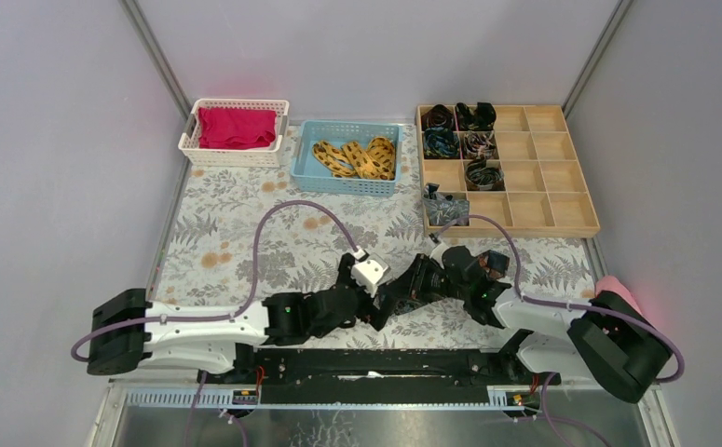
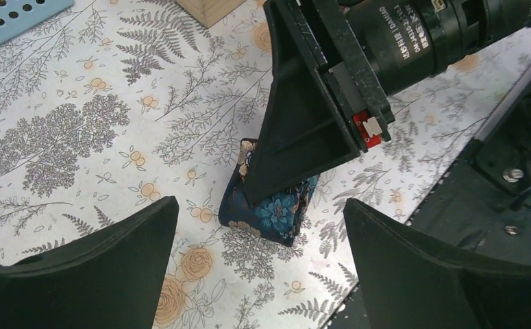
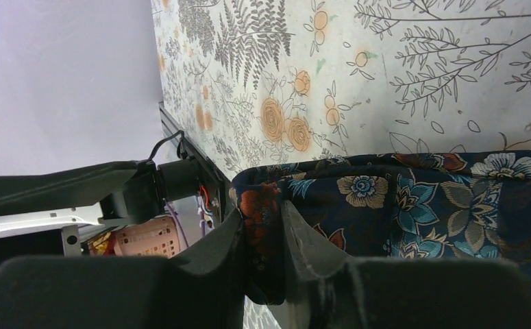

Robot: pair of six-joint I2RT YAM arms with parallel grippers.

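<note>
The right pincer (image 3: pixel 261 229) is nipped shut on the folded edge of a dark navy cloth (image 3: pixel 413 199) printed with blue, orange and cream flowers (folded into a small, neat shape), which sits on the fern-patterned counter (image 2: pixel 77 137) directly under its tips. The left pincer (image 2: pixel 259 212) hangs wide apart over the same cloth, gripping nothing, with the right one's fingers crowding in between its own. Well beyond both stand a wooden divided tray (image 1: pixel 534 158), a blue basket (image 1: pixel 301 158) of yellow straps (image 1: pixel 357 156) and a white basket (image 1: pixel 189 140).
</note>
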